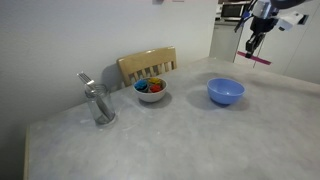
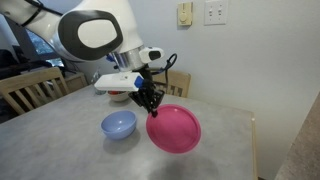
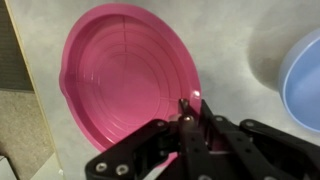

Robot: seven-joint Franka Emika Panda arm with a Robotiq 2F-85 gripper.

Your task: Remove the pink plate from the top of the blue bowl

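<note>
The pink plate (image 2: 173, 130) is tilted and held by its rim in my gripper (image 2: 150, 101), off to the side of the blue bowl (image 2: 119, 124) and above the table. In an exterior view the plate (image 1: 256, 60) shows edge-on under the gripper (image 1: 254, 45), beyond the empty blue bowl (image 1: 225, 92). In the wrist view the plate (image 3: 125, 75) fills the left. My fingers (image 3: 190, 105) are shut on its near rim, and the bowl's edge (image 3: 305, 80) is at the right.
A white bowl with colourful contents (image 1: 151, 90) stands near the table's far edge. A container with utensils in it (image 1: 97, 102) stands to its left. A wooden chair (image 1: 147, 65) is behind the table, and more chairs (image 2: 30, 90) show at the side. The grey table (image 1: 180, 140) has open surface in front.
</note>
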